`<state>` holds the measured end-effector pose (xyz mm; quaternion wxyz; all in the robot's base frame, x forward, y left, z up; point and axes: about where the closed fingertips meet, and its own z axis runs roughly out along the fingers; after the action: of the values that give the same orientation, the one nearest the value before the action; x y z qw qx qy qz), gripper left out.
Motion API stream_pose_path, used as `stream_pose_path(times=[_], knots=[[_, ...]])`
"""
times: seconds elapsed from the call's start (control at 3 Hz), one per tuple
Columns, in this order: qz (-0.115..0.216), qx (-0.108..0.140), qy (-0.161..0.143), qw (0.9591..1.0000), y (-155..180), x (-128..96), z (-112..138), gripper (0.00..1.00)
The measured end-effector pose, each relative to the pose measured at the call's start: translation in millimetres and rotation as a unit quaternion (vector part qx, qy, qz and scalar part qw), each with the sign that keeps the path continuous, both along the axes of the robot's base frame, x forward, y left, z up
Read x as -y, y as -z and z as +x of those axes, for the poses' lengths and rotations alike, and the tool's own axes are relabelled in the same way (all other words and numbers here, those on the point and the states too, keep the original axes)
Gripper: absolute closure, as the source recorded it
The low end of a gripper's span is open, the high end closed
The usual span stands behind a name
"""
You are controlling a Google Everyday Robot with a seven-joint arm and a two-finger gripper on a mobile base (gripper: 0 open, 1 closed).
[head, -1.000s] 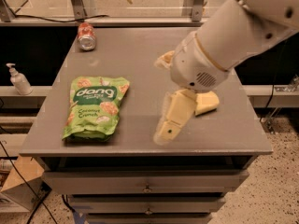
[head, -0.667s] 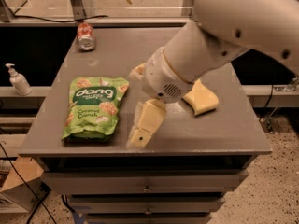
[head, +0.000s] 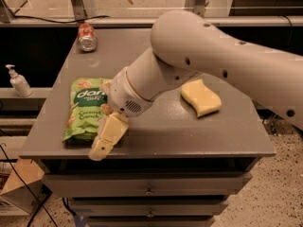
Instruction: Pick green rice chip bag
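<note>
The pick is not yet made: the green rice chip bag (head: 84, 111) lies flat at the left of the surface (head: 189, 137), left of frame centre. The hand (head: 102, 119) is low at the bag's right edge, spread open and holding nothing, one finger (head: 108, 137) reaching past the bag's lower right corner. Closing on the bag and lifting are what I judge remains. Counted: one bag, one yellow sponge (head: 201, 97) right of centre, one red can (head: 87, 36) upper left, one pump bottle (head: 19, 82) at the far left.
</note>
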<state>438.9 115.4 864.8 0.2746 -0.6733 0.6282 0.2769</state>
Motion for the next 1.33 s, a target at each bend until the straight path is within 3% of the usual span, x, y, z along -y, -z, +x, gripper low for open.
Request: stream_pose_path(times=[0.33,1.0,1.33], knots=[[0.02,-0.009,0.017,0.9996,16,-24,11,0.0],[0.041,-0.018,0.067,0.9968,28,-26,37,0.39],[0.041,-0.018,0.068,0.9967,26,-25,38,0.63]])
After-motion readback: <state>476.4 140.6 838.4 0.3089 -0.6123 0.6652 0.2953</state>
